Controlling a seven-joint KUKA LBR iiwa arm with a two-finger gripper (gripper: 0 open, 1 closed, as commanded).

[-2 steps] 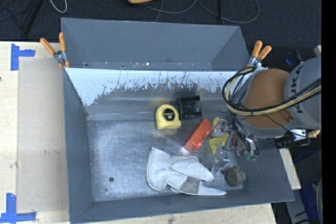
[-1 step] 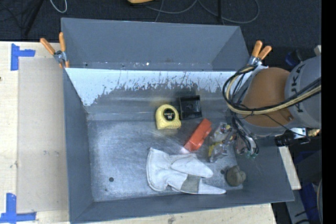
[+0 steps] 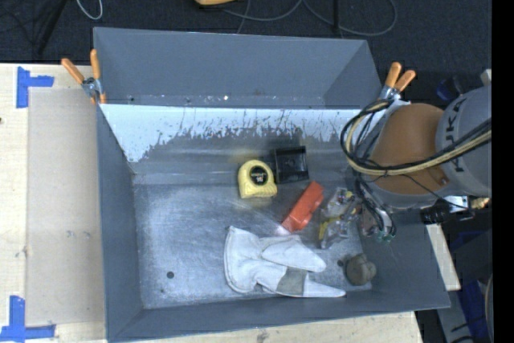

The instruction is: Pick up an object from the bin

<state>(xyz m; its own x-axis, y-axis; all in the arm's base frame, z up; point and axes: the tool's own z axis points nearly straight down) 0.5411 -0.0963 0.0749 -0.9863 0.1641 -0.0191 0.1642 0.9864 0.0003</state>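
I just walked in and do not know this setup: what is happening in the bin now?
A robot arm comes in from the right. Its gripper is low in the grey bin, beside an orange block, with a white glove and a small dark lump close by. A yellow tape measure and a black box lie further back. Whether it grips anything cannot be told.

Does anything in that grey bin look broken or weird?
Nothing looks broken. The white glove lies floppy and crumpled on the floor of the bin, and the orange block sits slanted beside the claw. It's just a loose jumble, nothing spilled.
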